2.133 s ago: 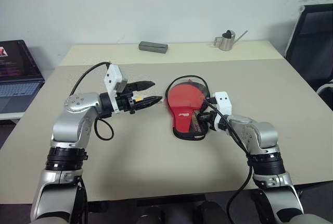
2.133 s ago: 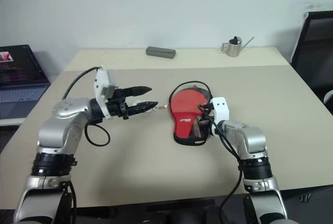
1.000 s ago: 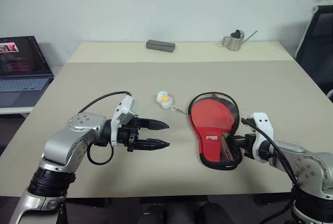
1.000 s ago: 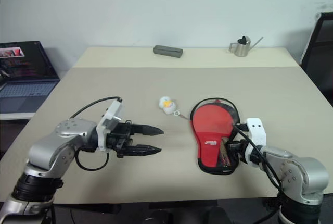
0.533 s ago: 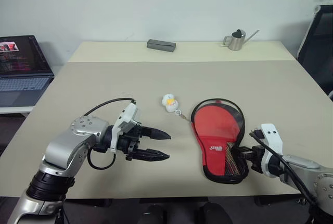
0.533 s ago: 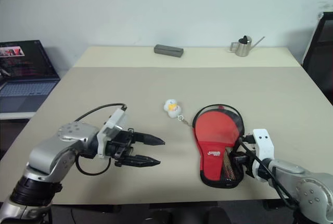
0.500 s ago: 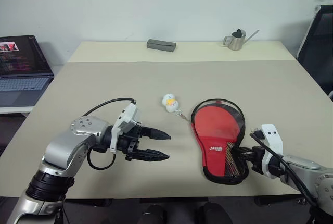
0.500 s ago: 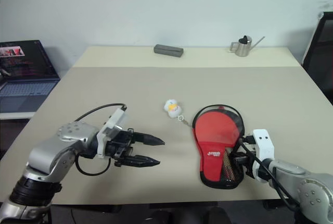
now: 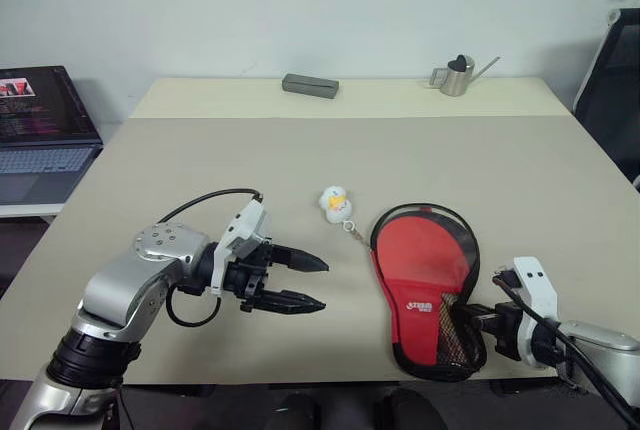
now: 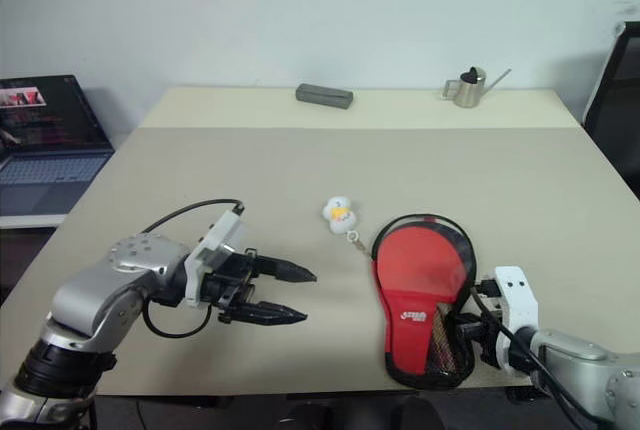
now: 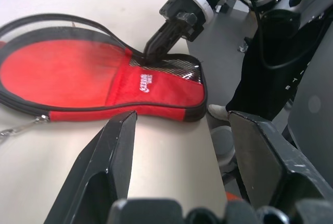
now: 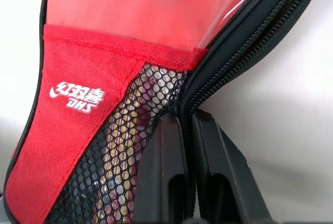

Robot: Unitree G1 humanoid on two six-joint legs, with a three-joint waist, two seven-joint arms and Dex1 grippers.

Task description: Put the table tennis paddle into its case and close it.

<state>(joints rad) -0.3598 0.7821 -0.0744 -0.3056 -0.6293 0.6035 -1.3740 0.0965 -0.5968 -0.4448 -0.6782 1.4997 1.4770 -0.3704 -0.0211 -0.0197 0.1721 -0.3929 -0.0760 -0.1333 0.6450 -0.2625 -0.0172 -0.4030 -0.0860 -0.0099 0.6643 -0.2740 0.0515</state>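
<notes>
Beige table (image 9: 180, 150): the case (image 9: 428, 280) lies right of centre, long axis near-far; my right gripper (image 9: 478, 322) is pinched on its near-right edge, my left gripper (image 9: 305, 282), fingers apart, points at it from the left

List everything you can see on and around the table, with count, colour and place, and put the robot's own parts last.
case: one, red with black trim and mesh pocket, near edge of the table, right side.
plush charm: one, white and yellow, on a chain left of the case's round end.
table: one, beige.
flat bar: one, grey, far edge, middle.
watering can: one, silver, far edge, right.
laptop: one, dark, open, on a surface left of the table.
chair: one, black, right of the table.
left gripper: one, black fingers, open, left of the case.
right gripper: one, black fingers, shut on the case's narrow end.
</notes>
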